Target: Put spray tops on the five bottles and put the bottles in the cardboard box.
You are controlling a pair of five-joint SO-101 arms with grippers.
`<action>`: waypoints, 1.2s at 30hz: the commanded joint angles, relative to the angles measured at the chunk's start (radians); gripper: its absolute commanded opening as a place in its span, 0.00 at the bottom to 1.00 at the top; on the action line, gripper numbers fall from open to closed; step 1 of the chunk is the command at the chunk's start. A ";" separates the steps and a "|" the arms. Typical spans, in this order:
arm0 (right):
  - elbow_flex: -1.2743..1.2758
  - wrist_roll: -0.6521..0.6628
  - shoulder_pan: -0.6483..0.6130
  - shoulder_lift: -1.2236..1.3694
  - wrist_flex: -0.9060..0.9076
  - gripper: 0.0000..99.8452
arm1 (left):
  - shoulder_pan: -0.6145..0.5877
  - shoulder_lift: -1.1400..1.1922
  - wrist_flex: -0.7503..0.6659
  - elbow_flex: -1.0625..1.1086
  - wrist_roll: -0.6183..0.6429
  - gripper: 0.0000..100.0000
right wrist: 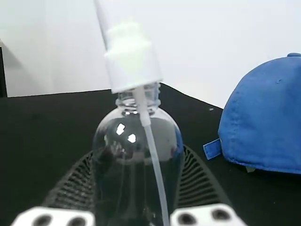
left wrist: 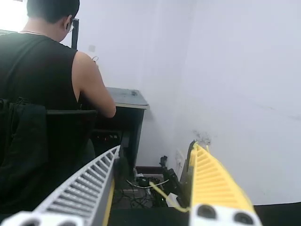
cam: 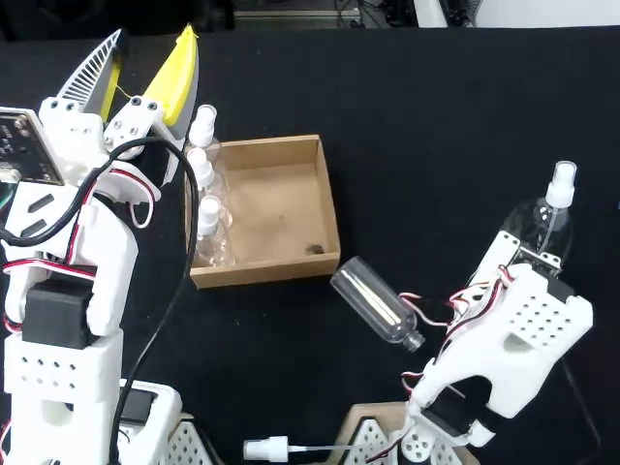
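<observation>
From above, the box [cam: 276, 199] sits centre-left on the table, with three topped bottles [cam: 208, 208] in a row against its left wall. The left gripper [cam: 153, 39] is raised at the box's far-left corner, its jaws spread, holding nothing and pointing away from the table. At the right, the right gripper [cam: 528, 244] clamps the fourth bottle [cam: 542, 218], whose spray top [cam: 561, 184] points to the far side. A loose bottle [cam: 378, 302] with no top lies between the box and the right arm. Its long axis runs from far-left to near-right, with the open neck toward the right arm's base. A loose top [cam: 266, 449] lies at the near edge with its tube pointing right. In the left wrist view, the left gripper [left wrist: 155, 148] has its jaws wide apart with only the room beyond. In the right wrist view, the fourth bottle [right wrist: 136, 160] stands between the gripping jaws. Its spray top [right wrist: 131, 59] sits tilted on the neck and looks not yet seated. A blue cap [right wrist: 263, 122] lies to one side. The box lies well to the left of the held bottle. The right arm is nearer the loose bottle, but only the left arm is free.
</observation>
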 commanded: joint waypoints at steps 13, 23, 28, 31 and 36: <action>0.039 0.011 -0.078 -0.004 -0.020 0.01 | -0.005 -0.014 -0.021 -0.007 0.009 0.22; 0.042 0.009 -0.077 0.002 -0.020 0.10 | -0.005 -0.014 -0.021 -0.007 0.009 0.22; 0.042 0.002 -0.078 0.002 -0.020 0.21 | -0.005 -0.014 -0.021 -0.007 0.009 0.22; 0.042 0.002 -0.078 0.002 -0.021 0.21 | -0.005 -0.014 -0.021 -0.007 0.009 0.22; 0.042 0.002 -0.072 -0.005 -0.023 0.21 | -0.005 -0.014 -0.021 -0.007 0.009 0.22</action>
